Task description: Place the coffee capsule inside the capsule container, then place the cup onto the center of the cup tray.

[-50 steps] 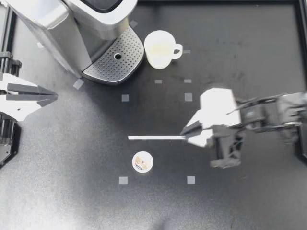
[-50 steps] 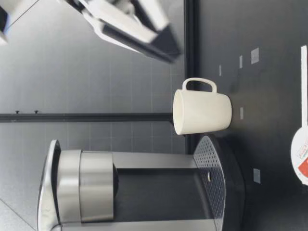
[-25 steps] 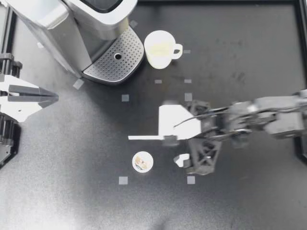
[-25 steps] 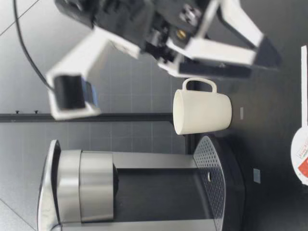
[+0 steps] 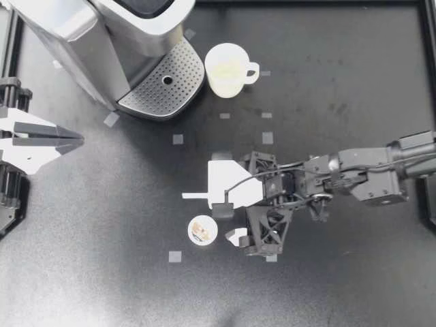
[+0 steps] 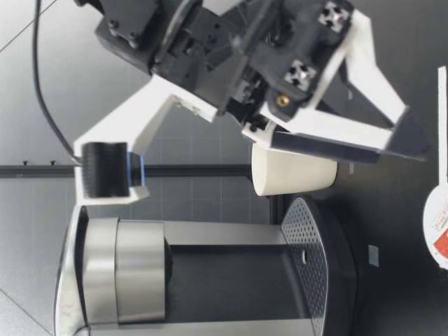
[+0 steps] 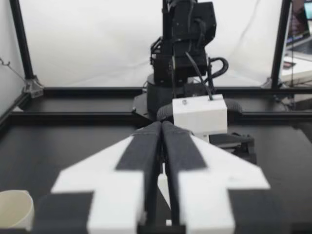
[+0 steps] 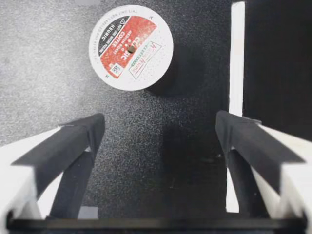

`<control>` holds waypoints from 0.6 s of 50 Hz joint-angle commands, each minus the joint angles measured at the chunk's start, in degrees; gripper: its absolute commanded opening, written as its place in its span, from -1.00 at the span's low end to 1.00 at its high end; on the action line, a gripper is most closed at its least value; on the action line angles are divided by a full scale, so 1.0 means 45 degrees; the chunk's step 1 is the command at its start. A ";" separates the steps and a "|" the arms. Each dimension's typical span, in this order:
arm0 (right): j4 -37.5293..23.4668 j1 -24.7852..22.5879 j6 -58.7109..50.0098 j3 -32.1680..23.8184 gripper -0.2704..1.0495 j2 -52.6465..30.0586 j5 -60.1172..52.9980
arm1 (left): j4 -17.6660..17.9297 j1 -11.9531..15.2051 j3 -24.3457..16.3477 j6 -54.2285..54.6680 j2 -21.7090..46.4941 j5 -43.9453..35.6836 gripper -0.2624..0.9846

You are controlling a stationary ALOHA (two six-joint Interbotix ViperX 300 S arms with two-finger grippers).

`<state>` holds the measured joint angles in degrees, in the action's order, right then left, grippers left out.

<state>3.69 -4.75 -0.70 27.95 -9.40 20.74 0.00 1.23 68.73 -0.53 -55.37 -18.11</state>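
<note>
One coffee capsule sits on the desk just ahead of the right jaws, which are wide open but a bit off to one side, so one jaw could bump it and push it away, while the left jaws are squeezed together far off.

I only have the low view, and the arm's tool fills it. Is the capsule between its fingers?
Observer: No. The right tool is open, and the capsule lies on the table ahead of it, foil up.
Operator: And the other arm?
Observer: The left tool sits at the table's left edge, shut, with nothing in it.
Operator: The tool hides the handle from me. Which way does it point?
Observer: On the cup, it points away from the coffee machine, toward the right arm's side.
</note>
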 commanded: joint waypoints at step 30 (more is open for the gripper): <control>-0.0078 -0.0430 0.0293 -0.1309 0.98 -0.1055 0.0098 | -0.0020 0.0020 -0.0078 0.0000 -0.0020 -0.0098 -0.41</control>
<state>3.34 -6.33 0.53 23.73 -14.85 21.09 -0.09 1.32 69.08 -0.53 -55.55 -18.11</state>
